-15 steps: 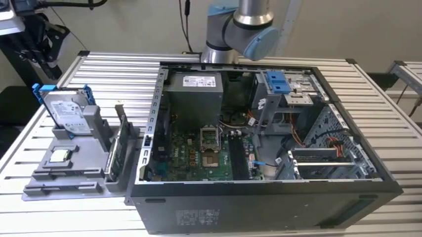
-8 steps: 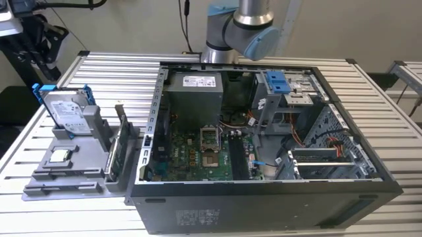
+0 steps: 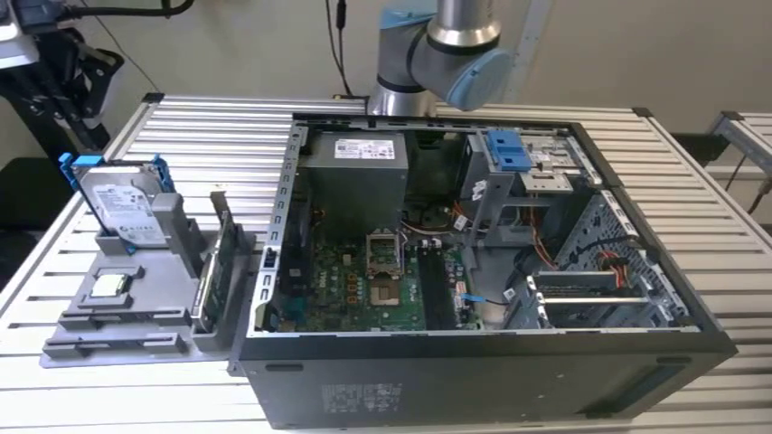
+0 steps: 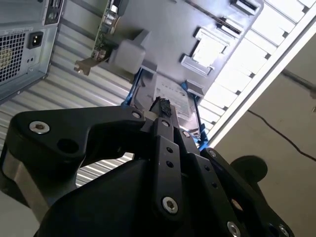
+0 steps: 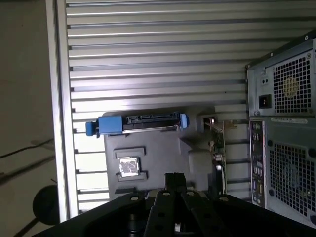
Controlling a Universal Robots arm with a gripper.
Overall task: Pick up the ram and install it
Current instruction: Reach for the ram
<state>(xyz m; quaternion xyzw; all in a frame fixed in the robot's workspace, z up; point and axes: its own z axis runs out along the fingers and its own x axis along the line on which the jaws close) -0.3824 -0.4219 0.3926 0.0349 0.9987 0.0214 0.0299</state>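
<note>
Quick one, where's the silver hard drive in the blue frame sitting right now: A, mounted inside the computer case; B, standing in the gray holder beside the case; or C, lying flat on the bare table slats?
B: the hard drive stands on edge in the gray holder, which sits at the exterior view's left of the open computer case.

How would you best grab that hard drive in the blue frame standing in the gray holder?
Probably from straight above, pinching the hard drive across its two flat faces near the top edge. It stands on edge in the gray holder, leaning a little, so only its upper part is free, and the blue frame covers its narrow sides.
</note>
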